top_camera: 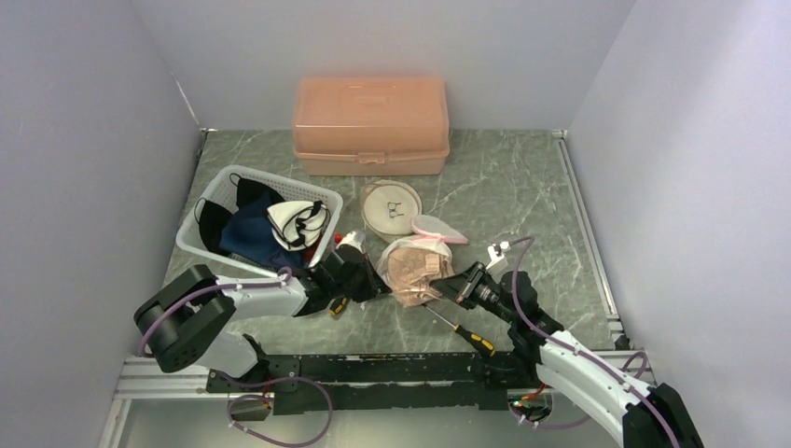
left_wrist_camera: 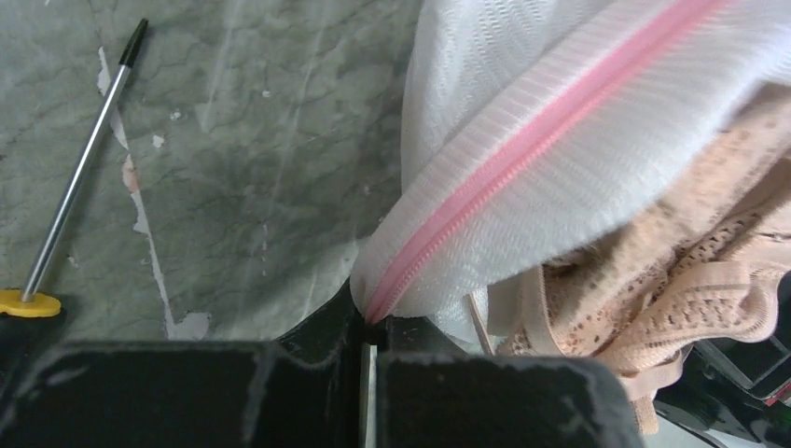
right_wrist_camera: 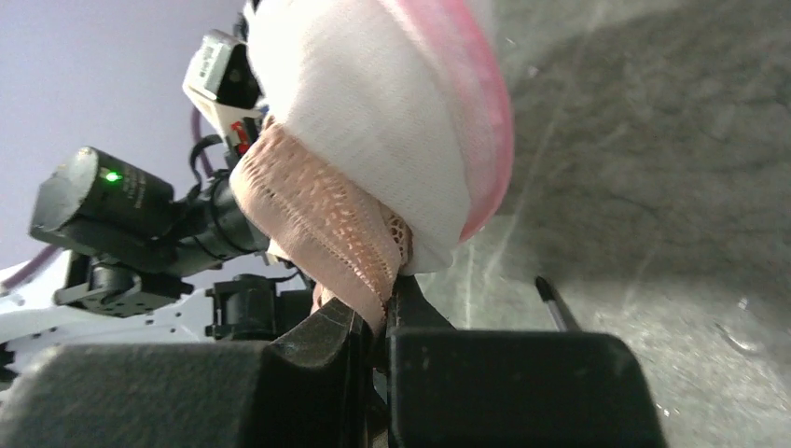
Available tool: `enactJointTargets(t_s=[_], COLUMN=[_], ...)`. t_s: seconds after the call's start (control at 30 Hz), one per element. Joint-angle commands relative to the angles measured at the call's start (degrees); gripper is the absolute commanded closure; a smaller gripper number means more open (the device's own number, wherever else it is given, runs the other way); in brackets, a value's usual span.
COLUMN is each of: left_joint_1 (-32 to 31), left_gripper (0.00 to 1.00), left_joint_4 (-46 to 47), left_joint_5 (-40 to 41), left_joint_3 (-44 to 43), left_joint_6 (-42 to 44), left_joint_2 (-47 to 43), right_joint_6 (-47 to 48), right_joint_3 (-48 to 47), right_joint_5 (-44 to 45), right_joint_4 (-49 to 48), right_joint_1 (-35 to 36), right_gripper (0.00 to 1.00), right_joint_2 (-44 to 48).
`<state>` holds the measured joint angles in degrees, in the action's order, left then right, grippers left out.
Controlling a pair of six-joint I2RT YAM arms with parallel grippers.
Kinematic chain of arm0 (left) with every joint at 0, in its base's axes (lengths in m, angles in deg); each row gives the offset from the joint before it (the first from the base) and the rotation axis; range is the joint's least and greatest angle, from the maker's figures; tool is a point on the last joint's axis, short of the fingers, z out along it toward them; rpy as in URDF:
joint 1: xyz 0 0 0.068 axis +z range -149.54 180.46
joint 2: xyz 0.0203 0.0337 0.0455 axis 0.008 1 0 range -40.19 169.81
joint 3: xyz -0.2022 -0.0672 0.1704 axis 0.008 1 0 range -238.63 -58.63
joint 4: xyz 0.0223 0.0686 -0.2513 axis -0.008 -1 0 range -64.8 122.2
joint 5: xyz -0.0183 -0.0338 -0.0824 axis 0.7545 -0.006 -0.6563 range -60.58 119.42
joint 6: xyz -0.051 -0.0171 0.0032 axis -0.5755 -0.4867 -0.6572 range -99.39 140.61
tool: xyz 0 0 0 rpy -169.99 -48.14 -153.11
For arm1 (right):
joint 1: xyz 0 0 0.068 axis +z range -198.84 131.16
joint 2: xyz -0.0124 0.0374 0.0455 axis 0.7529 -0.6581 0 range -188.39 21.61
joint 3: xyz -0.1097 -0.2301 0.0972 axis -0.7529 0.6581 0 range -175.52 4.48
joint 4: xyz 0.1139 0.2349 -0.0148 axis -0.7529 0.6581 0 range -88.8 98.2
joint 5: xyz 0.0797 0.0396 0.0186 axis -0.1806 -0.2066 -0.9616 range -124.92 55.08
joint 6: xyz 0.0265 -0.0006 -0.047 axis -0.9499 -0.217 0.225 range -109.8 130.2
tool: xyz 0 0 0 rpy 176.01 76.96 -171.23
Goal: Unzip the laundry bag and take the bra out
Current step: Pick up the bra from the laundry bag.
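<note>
The white mesh laundry bag (top_camera: 415, 264) with a pink zipper (left_wrist_camera: 560, 121) lies in the middle of the table, bunched up between both arms. The beige lace bra (left_wrist_camera: 690, 271) shows through the bag's open side. My left gripper (left_wrist_camera: 373, 327) is shut on the bag's corner, right at the end of the zipper. From the other side, my right gripper (right_wrist_camera: 384, 313) is shut on a beige lace band of the bra (right_wrist_camera: 317, 210) that hangs out below the bag (right_wrist_camera: 373, 121). From above, the left gripper (top_camera: 378, 280) and right gripper (top_camera: 446, 291) flank the bag.
A screwdriver (top_camera: 464, 331) with a yellow-and-black handle lies just in front of the bag. A white basket (top_camera: 207, 245) of clothes stands at the left. A round white container (top_camera: 392, 207) and a pink storage box (top_camera: 371, 126) sit behind.
</note>
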<state>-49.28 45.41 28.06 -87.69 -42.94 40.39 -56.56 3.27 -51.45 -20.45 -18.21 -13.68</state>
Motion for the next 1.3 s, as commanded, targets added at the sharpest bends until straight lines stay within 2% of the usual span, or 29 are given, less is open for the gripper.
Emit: enactJointTargets(t_s=[0.0, 0.23, 0.27, 0.33, 0.43, 0.5, 0.57, 0.8, 0.9, 1.03, 1.13, 1.27], left_joint_1=[1.9, 1.9, 1.9, 2.0, 1.9, 1.9, 1.9, 1.8, 1.8, 1.8, 1.6, 0.3], left_gripper=[0.97, 0.97, 0.97, 0.96, 0.83, 0.78, 0.78, 0.77, 0.75, 0.75, 0.77, 0.80], left_joint_4=[-11.7, -16.3, -17.0, -18.7, -21.3, -23.0, -24.6, -25.4, -25.1, -23.5, -20.3, -17.8], left_joint_5=[7.2, 8.2, 7.9, 7.2, 6.2, 6.3, 6.6, 6.0, 5.4, 4.4, 2.4, 1.9], left_joint_3=[0.2, -2.5, -3.0, -4.0, -4.8, -4.9, -5.0, -5.5, -5.7, -5.1, -4.3, -4.9], left_joint_6=[1.9, 3.5, 3.7, 4.1, 4.6, 4.7, 5.0, 6.1, 6.5, 6.5, 6.7, 7.3], left_joint_2=[2.8, 3.2, 3.1, 2.6, 0.6, -1.1, -2.3, -3.3, -3.6, -4.3, -4.2, -2.8], right_joint_6=[4.3, 10.2, 10.9, 11.6, 12.4, 13.6, 15.1, 20.4, 19.1, 14.0, 11.6, 11.1], right_joint_3=[-5.1, -10.4, -11.3, -11.8, -12.8, -14.3, -16.3, -22.4, -22.9, -20.1, -19.1, -20.0], right_joint_5=[2.4, -1.1, -1.6, -1.4, -0.1, 0.9, 1.7, 1.6, -3.7, -9.4, -9.1, -6.5], right_joint_4=[3.4, 12.3, 13.4, 15.2, 17.7, 20.3, 24.0, 32.3, 30.9, 26.2, 24.3, 23.0], right_joint_1=[-0.5, -0.4, -0.5, -0.5, -0.5, -0.4, -0.5, -0.4, -0.5, -0.3, 1.0, 4.3], right_gripper=[1.00, 1.00, 0.97, 0.83, 0.56, 0.44, 0.37, 0.27, 0.24, 0.10, 0.04, 0.04], right_joint_2=[-0.2, -4.7, -5.1, -5.1, -4.1, -3.5, -3.1, -3.1, -6.7, -9.2, -10.6, -14.5])
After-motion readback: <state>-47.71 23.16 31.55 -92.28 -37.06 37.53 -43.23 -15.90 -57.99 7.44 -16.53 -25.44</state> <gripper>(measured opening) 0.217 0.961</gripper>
